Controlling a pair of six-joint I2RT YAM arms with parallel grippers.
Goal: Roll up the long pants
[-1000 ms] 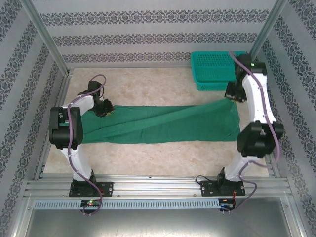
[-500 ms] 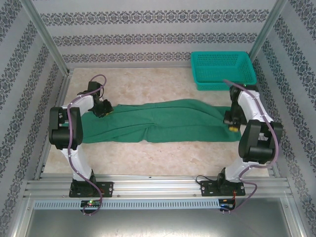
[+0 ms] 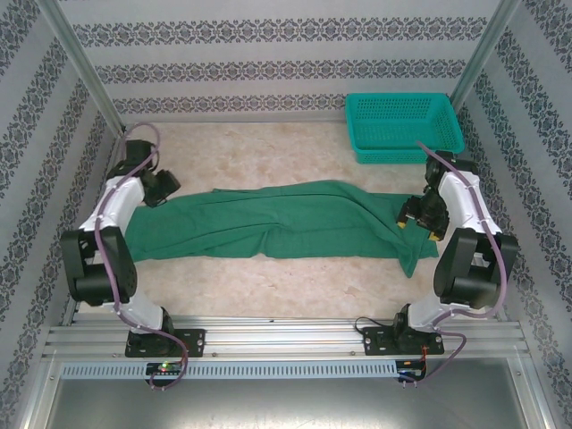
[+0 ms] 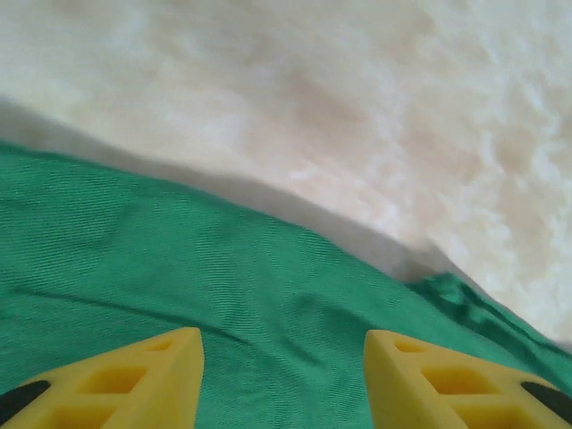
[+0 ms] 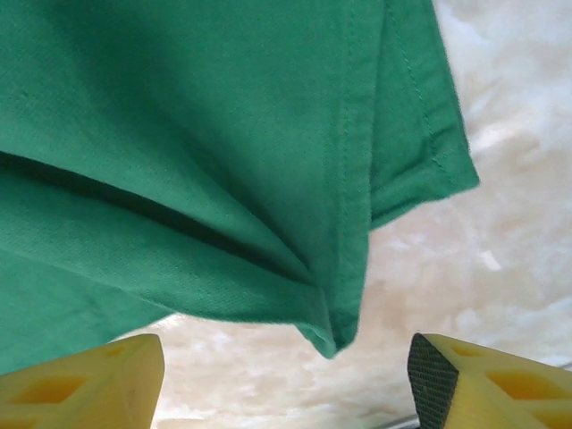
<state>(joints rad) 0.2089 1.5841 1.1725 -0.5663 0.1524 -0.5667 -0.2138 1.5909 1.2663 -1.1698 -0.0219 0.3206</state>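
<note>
The long pants (image 3: 277,219) lie spread out across mid-frame, not yet rolled. The left gripper (image 4: 284,344) at the left end and the right gripper (image 5: 288,357) at the right end hover with fingers apart, holding nothing. Flattening isn't done yet, so next up is straightening the ends.

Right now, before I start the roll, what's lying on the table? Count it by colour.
Green: 1, the pants
Teal: 1, the basket
Total: 2
</note>
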